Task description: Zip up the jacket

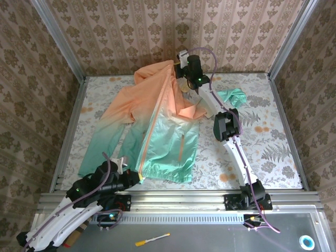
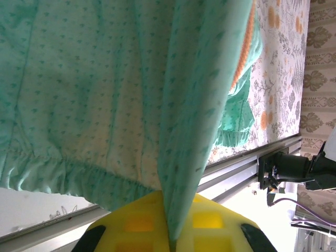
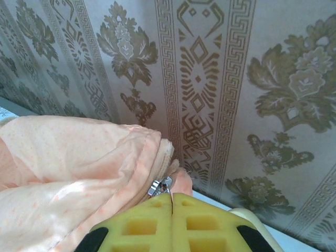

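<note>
- Two arms work on one jacket (image 1: pixel 157 121). It lies spread front-up on the floral tabletop (image 1: pixel 273 152), left of centre. Its peach-orange top points toward the wallpapered back wall (image 1: pixel 131 31) and its mint-teal hem toward the arm bases.
- Zipper (image 1: pixel 152 131): an orange line running from the collar at the far end to the hem at the near edge, slightly diagonal in the top view.
- Left gripper (image 1: pixel 137 178): positioned at the near edge of the tabletop, at the bottom end of the zipper. In the left wrist view its yellow pads (image 2: pixel 210 220) are closed on a fold of teal fabric at the gathered hem, and the fabric rises from between them.
- Right gripper (image 1: pixel 177 64): positioned at the far end, close to the back wall, at the collar. In the right wrist view its pads (image 3: pixel 210 223) are pressed together with no gap.
- Zipper pull (image 3: pixel 160 186): a small metal part sitting right at the right gripper's tips, amid bunched peach fabric. The pads appear to pinch the jacket here, but the contact point is hidden behind the tips.
- Right-hand sleeve (image 1: pixel 233 96): its teal cuff rests on the tabletop just beyond the right arm.
- Left-hand sleeve (image 1: pixel 100 142): runs down the left side of the jacket.
- Aluminium rail (image 1: pixel 184 197): borders the near edge of the tabletop.
- Marker (image 1: pixel 152 240): white with a yellow end, lying on the platform before the bases, well apart from the jacket.
</note>
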Robot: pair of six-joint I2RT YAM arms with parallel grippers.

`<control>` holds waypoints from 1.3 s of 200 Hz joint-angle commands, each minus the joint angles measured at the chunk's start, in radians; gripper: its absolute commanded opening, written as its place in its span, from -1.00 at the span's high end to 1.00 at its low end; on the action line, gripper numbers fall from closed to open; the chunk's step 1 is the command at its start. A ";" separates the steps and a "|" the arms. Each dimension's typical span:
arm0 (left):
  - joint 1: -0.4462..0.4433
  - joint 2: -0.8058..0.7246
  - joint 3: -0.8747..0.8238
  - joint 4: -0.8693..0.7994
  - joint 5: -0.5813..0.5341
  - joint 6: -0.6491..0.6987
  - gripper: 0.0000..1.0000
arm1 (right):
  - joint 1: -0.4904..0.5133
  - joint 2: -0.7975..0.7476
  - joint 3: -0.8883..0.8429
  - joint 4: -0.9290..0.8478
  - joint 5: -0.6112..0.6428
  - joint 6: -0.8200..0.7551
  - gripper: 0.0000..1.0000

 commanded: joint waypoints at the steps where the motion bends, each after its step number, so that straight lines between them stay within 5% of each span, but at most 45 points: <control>1: 0.000 -0.038 0.047 -0.125 -0.007 -0.034 1.00 | -0.019 0.019 0.048 0.068 0.049 0.023 1.00; 103: 0.001 -0.020 0.045 -0.140 -0.113 -0.046 1.00 | -0.011 0.012 0.052 0.045 -0.013 0.054 1.00; 137: 0.033 0.065 0.063 -0.126 -0.217 -0.027 1.00 | 0.016 0.002 0.051 -0.010 -0.022 -0.008 0.78; 171: 0.122 0.154 0.056 -0.067 -0.161 0.040 1.00 | 0.033 -0.002 0.051 -0.031 -0.070 -0.018 0.65; 197: 0.192 0.182 0.064 -0.032 -0.120 0.077 0.49 | 0.047 -0.029 0.049 -0.066 -0.103 -0.032 0.41; 260: 0.285 0.297 0.239 0.024 -0.169 0.298 0.24 | 0.048 -0.258 -0.130 -0.203 -0.110 -0.059 0.15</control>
